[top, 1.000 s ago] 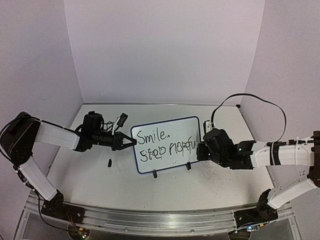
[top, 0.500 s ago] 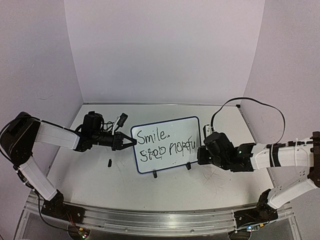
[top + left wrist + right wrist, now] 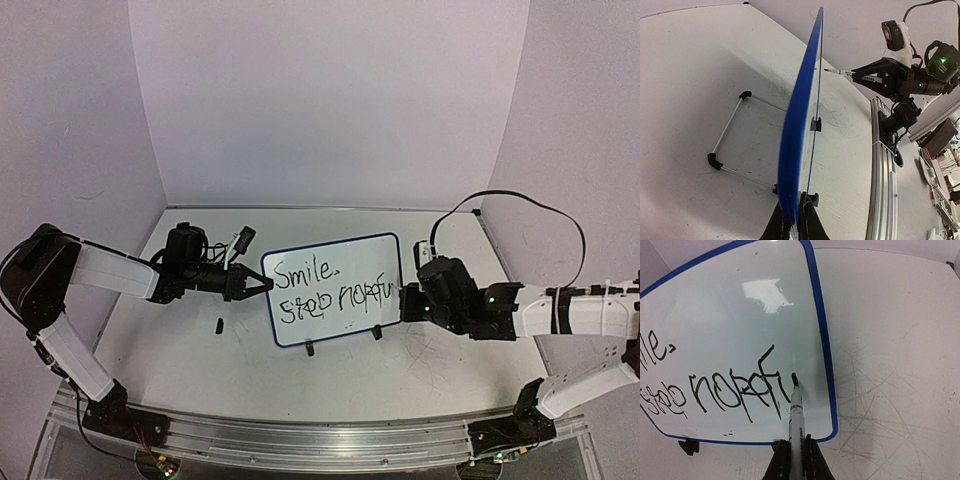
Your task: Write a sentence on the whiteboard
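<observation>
Small blue-rimmed rectangular whiteboard (image 3: 372,258) stands mid white tabletop (image 3: 300,390), near upright on its feet. Left gripper (image 3: 266,286) clamps its left edge. Right gripper (image 3: 795,456) is off the right edge and grips a white marker pen (image 3: 796,412), tip at the end of the lower line of the black handwritten sentence (image 3: 330,290). Small black cap (image 3: 218,325) lies on the tabletop, front-left of the board.

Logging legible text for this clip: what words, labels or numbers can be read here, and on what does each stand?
"Smile.": upper line of the black handwritten sentence on the small blue-rimmed whiteboard.
"Stop hopefu", roughly: lower line of the same board, messy lettering, so the reading is uncertain.
Dark print on the barrel of the white marker pen: too small to read.
</observation>
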You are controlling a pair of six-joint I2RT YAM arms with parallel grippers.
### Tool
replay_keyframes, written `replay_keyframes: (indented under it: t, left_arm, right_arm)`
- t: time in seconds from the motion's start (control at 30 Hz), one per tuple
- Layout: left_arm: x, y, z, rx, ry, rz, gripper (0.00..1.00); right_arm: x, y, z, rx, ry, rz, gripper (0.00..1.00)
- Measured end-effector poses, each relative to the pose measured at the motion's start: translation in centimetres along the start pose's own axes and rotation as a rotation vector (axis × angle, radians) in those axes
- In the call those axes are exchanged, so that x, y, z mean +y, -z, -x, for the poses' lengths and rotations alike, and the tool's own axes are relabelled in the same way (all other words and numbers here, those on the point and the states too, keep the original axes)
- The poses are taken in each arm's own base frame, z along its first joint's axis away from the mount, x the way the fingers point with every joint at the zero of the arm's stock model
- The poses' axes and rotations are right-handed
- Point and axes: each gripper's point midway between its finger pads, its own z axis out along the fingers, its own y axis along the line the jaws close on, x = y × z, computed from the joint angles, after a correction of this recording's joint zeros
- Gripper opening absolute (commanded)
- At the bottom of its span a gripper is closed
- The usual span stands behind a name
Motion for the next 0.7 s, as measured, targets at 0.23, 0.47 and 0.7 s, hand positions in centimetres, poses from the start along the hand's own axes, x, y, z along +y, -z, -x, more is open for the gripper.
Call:
replay_keyframes:
  t: [0.23,0.47,0.7]
  left_arm:
    - [0.0,0.0,0.0,0.0,0.0,0.0,0.0]
    - [0.0,0.0,0.0,0.0,0.0,0.0,0.0]
    - [0.0,0.0,0.0,0.0,0.0,0.0,0.0]
  right_arm:
    - [-0.7,-0.3,2.1,-0.04,-0.018,-0.017,0.0]
    - [0.0,-0.6,3.9,-0.078,-0.017,-0.002,0.0]
    - [0.2,-1.0,3.7,-0.073,-0.005,-0.003,0.0]
